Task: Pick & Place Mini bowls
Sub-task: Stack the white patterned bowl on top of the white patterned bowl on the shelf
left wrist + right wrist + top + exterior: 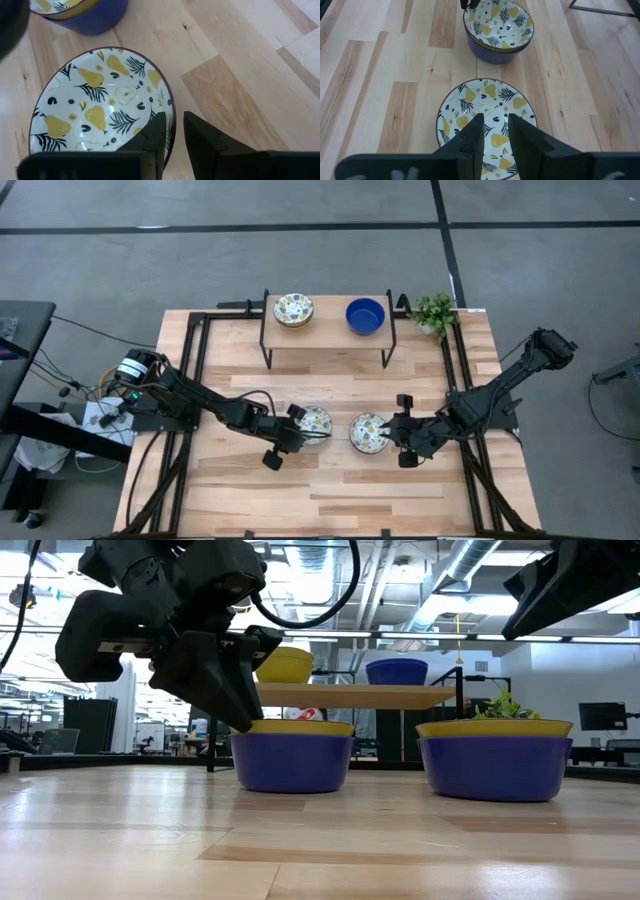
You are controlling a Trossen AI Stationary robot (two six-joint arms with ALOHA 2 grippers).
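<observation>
At the near middle of the bench (pixel 330 490), my left end effector (pixel 172 131) straddles the rim of the left patterned bowl (pixel 314 421), fingers narrowly apart, one inside, one outside; my right end effector (pixel 495 131) hovers above the right patterned bowl (pixel 367 432). Judgement: seat both well down on the rims, close squarely, lift straight up. Farther back, the raised shelf (pixel 328 332) carries another patterned bowl (pixel 293 309) and a blue bowl (pixel 365 316). No readable writing
</observation>
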